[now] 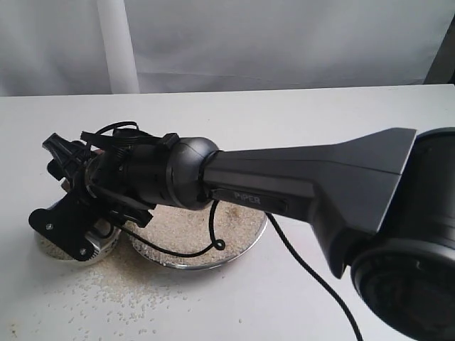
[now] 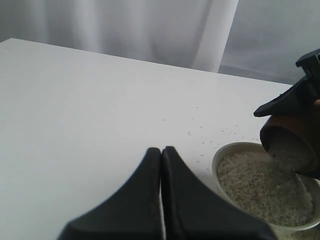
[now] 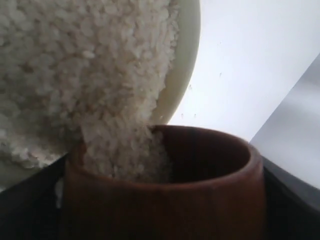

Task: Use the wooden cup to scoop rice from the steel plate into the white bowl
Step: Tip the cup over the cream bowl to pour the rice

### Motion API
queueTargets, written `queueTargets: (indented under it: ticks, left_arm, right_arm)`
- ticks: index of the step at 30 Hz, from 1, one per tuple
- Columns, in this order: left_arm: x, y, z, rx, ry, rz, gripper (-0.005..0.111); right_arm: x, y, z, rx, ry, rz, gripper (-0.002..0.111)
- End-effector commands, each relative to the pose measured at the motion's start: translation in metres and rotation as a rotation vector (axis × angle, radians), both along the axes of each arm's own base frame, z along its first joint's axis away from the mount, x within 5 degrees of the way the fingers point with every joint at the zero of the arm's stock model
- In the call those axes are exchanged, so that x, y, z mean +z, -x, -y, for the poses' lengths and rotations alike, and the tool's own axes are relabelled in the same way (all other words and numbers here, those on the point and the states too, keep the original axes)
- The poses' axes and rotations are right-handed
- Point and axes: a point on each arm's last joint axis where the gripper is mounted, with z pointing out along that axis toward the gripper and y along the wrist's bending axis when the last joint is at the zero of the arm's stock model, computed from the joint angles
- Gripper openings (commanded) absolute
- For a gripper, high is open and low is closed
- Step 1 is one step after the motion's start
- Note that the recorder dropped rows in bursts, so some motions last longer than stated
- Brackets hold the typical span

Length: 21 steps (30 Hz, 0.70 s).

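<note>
My right gripper (image 1: 79,222) reaches across to the left and is shut on the wooden cup (image 3: 165,200), its dark fingers (image 3: 292,200) on either side of it. The cup (image 2: 286,140) is tipped over the white bowl (image 2: 227,152), and rice (image 3: 125,145) streams from its mouth onto the heap of rice (image 2: 260,187) in the bowl. In the exterior view the gripper covers most of the bowl (image 1: 105,245). The steel plate (image 1: 213,261) lies just right of the bowl under a layer of rice (image 1: 192,231). My left gripper (image 2: 161,151) is shut and empty, held up well above the table.
Loose grains (image 1: 106,298) are scattered on the white table in front of the bowl and the plate. A black cable (image 1: 306,273) hangs from the right arm, with a loop over the plate. A pale curtain (image 1: 284,35) backs the table's far edge.
</note>
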Motion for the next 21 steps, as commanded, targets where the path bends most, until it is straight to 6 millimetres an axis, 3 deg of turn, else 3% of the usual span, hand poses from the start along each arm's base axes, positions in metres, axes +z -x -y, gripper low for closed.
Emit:
queueTargets:
  ticks: [1,21]
  left_arm:
    - [0.0018,0.0,0.0005,-0.006,0.006,0.013,0.0]
    - [0.0018,0.0,0.0005,-0.006,0.006,0.013,0.0]
  right_arm:
    - [0.0085,0.0041,-0.0052,0.036,-0.004,0.047,0.0]
    - [0.0162,0.0125,-0.0091,0.134,0.138,0.218,0.0]
